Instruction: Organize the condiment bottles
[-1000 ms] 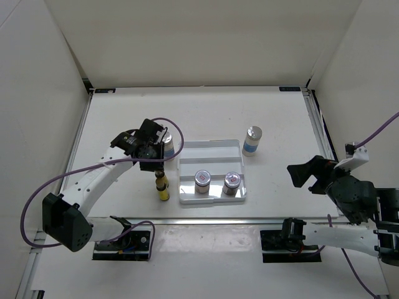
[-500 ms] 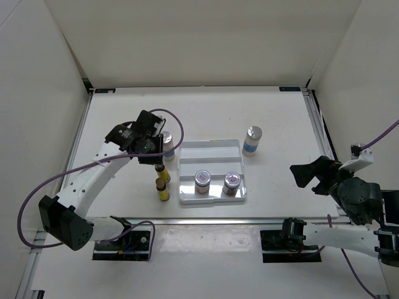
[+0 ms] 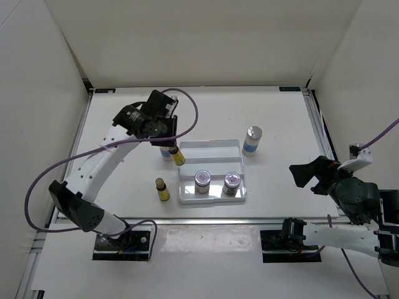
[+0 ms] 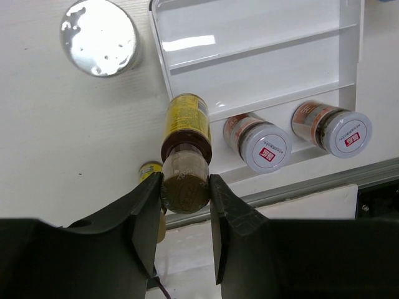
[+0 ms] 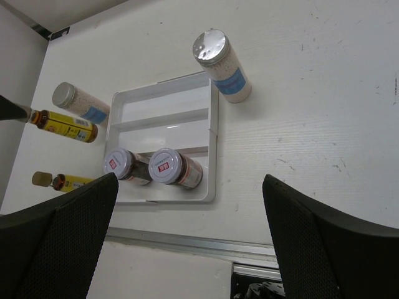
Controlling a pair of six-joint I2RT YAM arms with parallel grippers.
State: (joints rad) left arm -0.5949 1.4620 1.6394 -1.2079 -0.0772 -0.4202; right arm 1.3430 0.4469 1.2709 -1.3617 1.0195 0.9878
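- white table [image 3: 280,112], seen from above, with a metal rail along its near edge
- white ridged tray [image 3: 210,142] lies flat near the middle
- tall silver-lidded bottle [image 3: 252,141] stands at 2 o'clock from the tray, just beside its corner
- second tall bottle [image 4: 100,37] stands at 10 o'clock from the tray
- tiny yellow bottle [image 3: 163,189] stands upright at 8 o'clock from the tray, apart from it

Tiny bottle [image 4: 186,118] yellow, brown cap; tray [image 4: 249,31] white; jar lids [image 4: 269,147] silver, red-marked.

we can read nothing: red marks on the jar lids [image 4: 269,148] and print on the yellow bottle [image 4: 186,118] are illegible.
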